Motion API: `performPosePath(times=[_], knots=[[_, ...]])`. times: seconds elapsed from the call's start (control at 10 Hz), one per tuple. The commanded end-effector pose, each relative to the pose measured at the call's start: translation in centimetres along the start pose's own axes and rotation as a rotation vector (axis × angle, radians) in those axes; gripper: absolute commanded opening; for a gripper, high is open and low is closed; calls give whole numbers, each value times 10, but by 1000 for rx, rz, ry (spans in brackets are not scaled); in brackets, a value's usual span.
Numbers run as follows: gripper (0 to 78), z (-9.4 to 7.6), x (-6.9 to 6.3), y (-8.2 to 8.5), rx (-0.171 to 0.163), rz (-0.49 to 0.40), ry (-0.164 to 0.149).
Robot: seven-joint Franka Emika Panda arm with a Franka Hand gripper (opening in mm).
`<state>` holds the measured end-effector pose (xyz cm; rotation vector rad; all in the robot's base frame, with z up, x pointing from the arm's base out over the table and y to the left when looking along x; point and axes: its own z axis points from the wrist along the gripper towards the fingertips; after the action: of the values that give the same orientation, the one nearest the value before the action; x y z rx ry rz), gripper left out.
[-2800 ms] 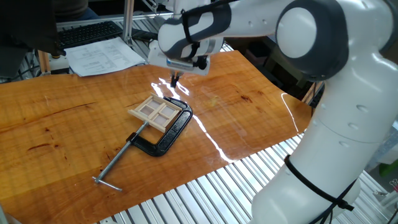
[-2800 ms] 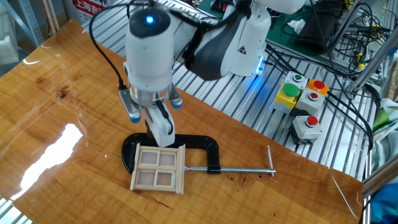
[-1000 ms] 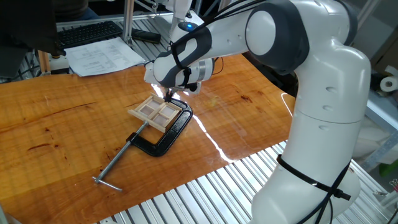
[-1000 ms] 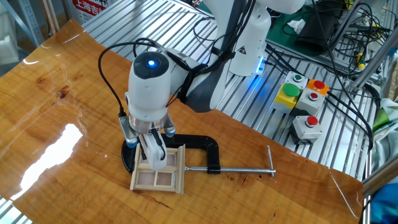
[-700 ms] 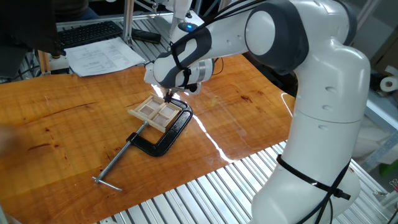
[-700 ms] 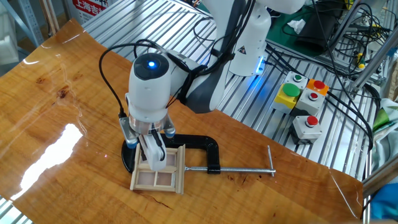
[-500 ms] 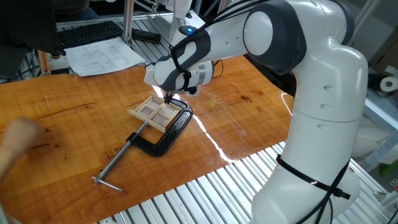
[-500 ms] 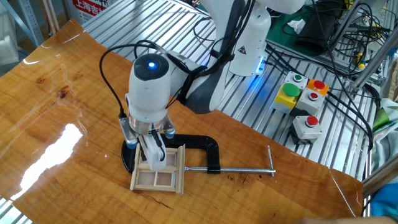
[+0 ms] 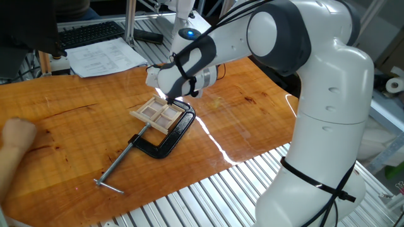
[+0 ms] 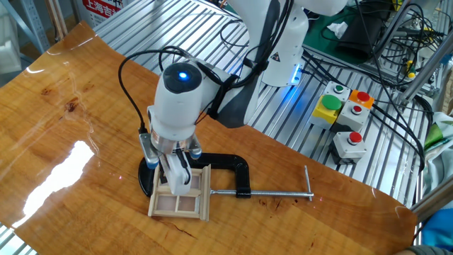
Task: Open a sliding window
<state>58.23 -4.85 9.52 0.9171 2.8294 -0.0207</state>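
The sliding window point(image 9: 156, 114) is a small flat frame of pale wood with four panes, lying on the table and held in a black C-clamp point(image 9: 169, 136). It also shows in the other fixed view point(image 10: 181, 195). My gripper point(image 10: 175, 185) stands straight down on the window, fingertips touching the upper panes near the frame's top edge. The fingers point(image 10: 178, 170) sit close together and look shut, with nothing held between them. In the first fixed view the gripper tip point(image 9: 170, 100) is at the window's far corner.
The C-clamp's long silver screw point(image 10: 272, 192) runs to the front left, ending in a crossbar point(image 10: 308, 183). A person's hand point(image 9: 14, 135) shows at the left table edge. Papers point(image 9: 104, 57) and a keyboard point(image 9: 88, 33) lie behind. A button box point(image 10: 345, 117) sits off the table.
The gripper came down from above the clamp onto the window, then stayed there. The arm's wrist has shifted slightly. A person's hand has come in at the left edge.
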Motion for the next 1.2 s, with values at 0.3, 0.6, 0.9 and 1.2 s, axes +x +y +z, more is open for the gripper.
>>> performPosePath(times=[0.3, 0.6, 0.9, 1.2], knots=[[0, -1, -1, 0, 1, -5, 82], [0, -1, -1, 0, 2, 11, 77], [0, 2, 1, 0, 2, 16, 79], [0, 11, 8, -1, 1, 13, 68]])
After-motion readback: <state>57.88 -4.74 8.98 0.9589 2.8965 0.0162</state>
